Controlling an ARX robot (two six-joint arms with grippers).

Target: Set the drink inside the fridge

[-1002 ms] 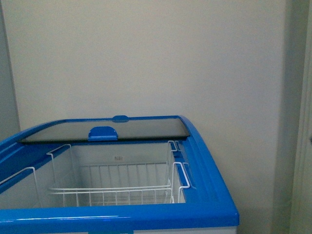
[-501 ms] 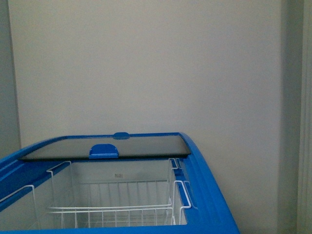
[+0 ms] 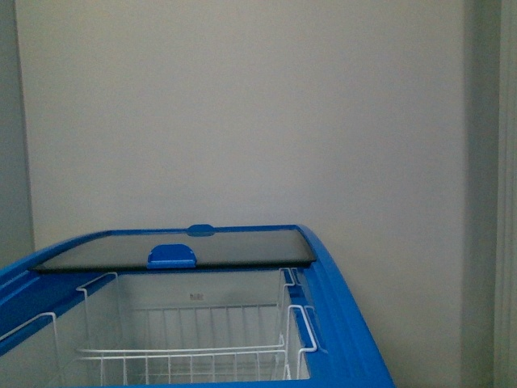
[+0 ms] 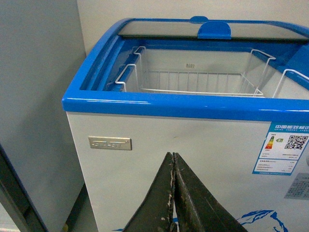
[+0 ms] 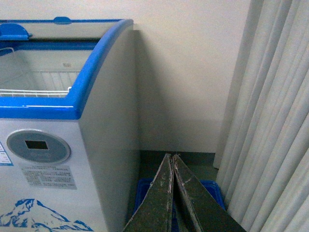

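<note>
The fridge [image 3: 339, 315] is a white chest with a blue rim, low in the front view. Its glass lid [image 3: 178, 248] is slid to the back, and white wire baskets [image 3: 186, 356] show inside the open part. No drink shows in any view. My left gripper [image 4: 173, 155] is shut and empty, in front of the fridge's white front wall [image 4: 159, 140] below the rim. My right gripper [image 5: 172, 155] is shut and empty, beside the fridge's right side wall [image 5: 108, 121], pointing at the floor by the wall. Neither arm appears in the front view.
A blue plastic basket [image 5: 210, 189] sits on the floor to the right of the fridge, partly behind my right fingers. A pale curtain [image 5: 275, 121] hangs further right. A grey panel [image 4: 34, 96] stands to the fridge's left. A plain wall [image 3: 242, 113] rises behind.
The fridge sits lower in the front view than before, and its front rim has dropped out of the frame; more wall shows above it.
</note>
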